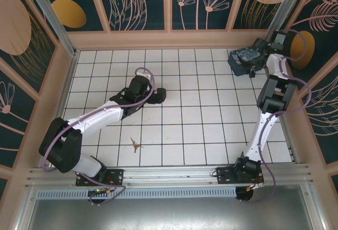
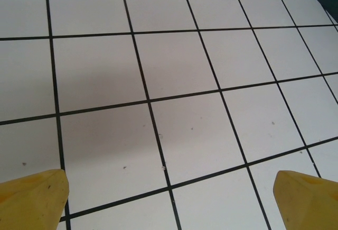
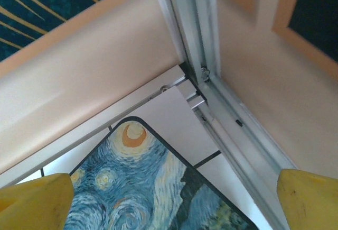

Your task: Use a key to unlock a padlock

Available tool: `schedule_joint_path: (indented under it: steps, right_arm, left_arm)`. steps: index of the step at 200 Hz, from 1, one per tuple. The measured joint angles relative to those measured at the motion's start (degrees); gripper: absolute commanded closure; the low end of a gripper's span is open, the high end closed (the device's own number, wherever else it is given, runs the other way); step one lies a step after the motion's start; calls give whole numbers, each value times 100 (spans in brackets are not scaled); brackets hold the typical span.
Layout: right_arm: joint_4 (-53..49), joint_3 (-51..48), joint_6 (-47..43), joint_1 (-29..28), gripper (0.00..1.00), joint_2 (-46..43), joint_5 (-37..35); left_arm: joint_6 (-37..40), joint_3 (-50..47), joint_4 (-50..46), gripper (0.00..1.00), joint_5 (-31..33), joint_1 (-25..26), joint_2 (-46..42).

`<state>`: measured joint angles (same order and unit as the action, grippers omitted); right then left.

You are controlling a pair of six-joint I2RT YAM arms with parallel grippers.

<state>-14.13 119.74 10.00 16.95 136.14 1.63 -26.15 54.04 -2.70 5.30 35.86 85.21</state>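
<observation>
Key (image 1: 135, 145) on tiled floor (image 1: 200, 129) — swirl-painted box (image 1: 244, 59) in far-right corner.

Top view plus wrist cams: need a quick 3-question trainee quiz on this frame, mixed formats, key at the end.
1. True or false: the left fingers are holding the key.
2. In the top view, which corner of the tiled floor does the painted box sit in? A near left; B far right; C far left.
3. Fill in: the right fingers are spread open above the ____.

Key
1. False. The key lies by itself on the floor, and the left fingers are open over bare tiles.
2. B.
3. Painted box.
</observation>
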Motion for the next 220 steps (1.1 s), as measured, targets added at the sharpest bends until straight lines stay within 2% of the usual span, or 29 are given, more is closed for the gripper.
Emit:
schedule_joint_path:
  steps: [70,189,220]
  right_arm:
    - [-612,741,-28,-55,2,557,26]
    - [-710,682,-800,-247,5,555,1008]
    - [-426,17,-1014,-372,5,210,1001]
  left_arm:
    - [111,369,35,1,-39,55,387]
    - [306,415,111,1,122,55,372]
    - [315,417,166,1,199,55,345]
